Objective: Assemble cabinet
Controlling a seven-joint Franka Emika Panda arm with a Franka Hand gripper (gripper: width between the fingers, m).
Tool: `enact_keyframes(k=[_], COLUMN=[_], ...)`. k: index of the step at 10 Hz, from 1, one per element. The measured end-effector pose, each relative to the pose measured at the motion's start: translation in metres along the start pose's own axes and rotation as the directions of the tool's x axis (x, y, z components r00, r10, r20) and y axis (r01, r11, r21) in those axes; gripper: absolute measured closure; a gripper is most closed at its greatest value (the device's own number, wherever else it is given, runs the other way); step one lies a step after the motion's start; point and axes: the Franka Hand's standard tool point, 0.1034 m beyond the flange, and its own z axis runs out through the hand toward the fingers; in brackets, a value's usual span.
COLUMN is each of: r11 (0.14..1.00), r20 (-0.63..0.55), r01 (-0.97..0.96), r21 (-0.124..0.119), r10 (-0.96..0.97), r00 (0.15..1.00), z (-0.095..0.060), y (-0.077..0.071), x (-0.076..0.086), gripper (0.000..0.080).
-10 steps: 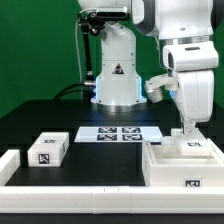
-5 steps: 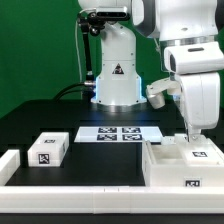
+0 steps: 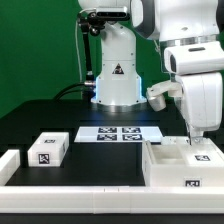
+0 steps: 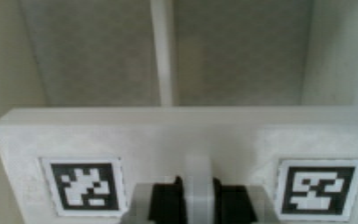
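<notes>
The cabinet (image 3: pixel 185 170), a large white boxy body with small tags, lies at the front on the exterior view's right. My gripper (image 3: pixel 196 138) reaches down into it from above, onto a small white tagged piece (image 3: pixel 202 152) resting on the body. In the wrist view this piece (image 4: pixel 176 140) fills the near half, with one tag on each side of my gripper (image 4: pixel 194 200). The dark fingers (image 4: pixel 158 203) stand almost together with only a thin pale strip between them, pressed against the piece. Beyond it I see a white compartment wall with an upright seam (image 4: pixel 163 50).
A white block with tags (image 3: pixel 46 150) sits at the exterior view's left, and a smaller white block (image 3: pixel 8 164) lies at the far left. The marker board (image 3: pixel 120 133) lies mid-table. A long low white bar (image 3: pixel 80 177) runs along the front. The robot base (image 3: pixel 116 75) stands behind.
My gripper has shifted slightly toward the exterior view's right over the cabinet, and the small tagged piece under it has shifted the same way.
</notes>
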Motion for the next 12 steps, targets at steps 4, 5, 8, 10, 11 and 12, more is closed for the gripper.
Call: enact_keyframes(k=[4, 5, 8, 10, 11, 12], r11=[1.000, 1.000, 1.000, 1.000, 1.000, 0.999], r20=[-0.005, -0.005, -0.005, -0.005, 0.002, 0.008], r01=[-0.001, -0.001, -0.002, -0.007, -0.022, -0.043], r21=[-0.002, -0.002, -0.002, -0.003, -0.006, -0.014], r10=[0.001, 0.001, 0.002, 0.007, 0.022, 0.043], r00=[1.000, 1.000, 1.000, 1.000, 1.000, 0.999], z=[0.002, 0.002, 0.002, 0.001, -0.008, -0.020], y=[0.007, 0.007, 0.006, 0.007, 0.007, 0.005], x=[0.002, 0.002, 0.002, 0.002, 0.003, 0.006], gripper=[0.0738, 0.0738, 0.0530, 0.0321, 0.0321, 0.0190])
